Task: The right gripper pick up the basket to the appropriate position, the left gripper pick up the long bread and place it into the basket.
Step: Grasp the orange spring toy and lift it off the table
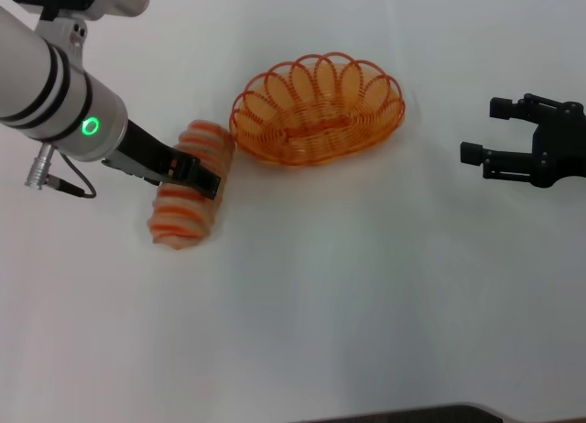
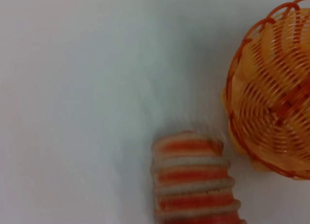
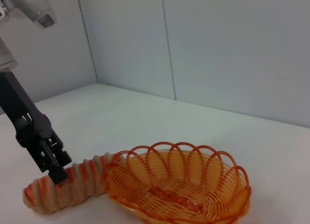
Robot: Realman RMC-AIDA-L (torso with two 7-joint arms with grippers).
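Note:
The long bread (image 1: 181,214) lies on the white table, its far end almost touching the left end of the basket (image 1: 311,121). My left gripper (image 1: 200,178) reaches in from the upper left and is down on the middle of the loaf. The left wrist view shows one end of the long bread (image 2: 193,185) close by and part of the basket (image 2: 276,98) beside it. At the right edge, well apart from the basket, my right gripper (image 1: 485,130) hovers open and empty. From its wrist I see the empty basket (image 3: 179,185), the long bread (image 3: 77,185) and the left gripper (image 3: 55,168) on it.
The table (image 1: 366,286) is plain white. Pale wall panels (image 3: 218,49) rise behind it in the right wrist view. A dark edge (image 1: 412,414) shows along the table's near side.

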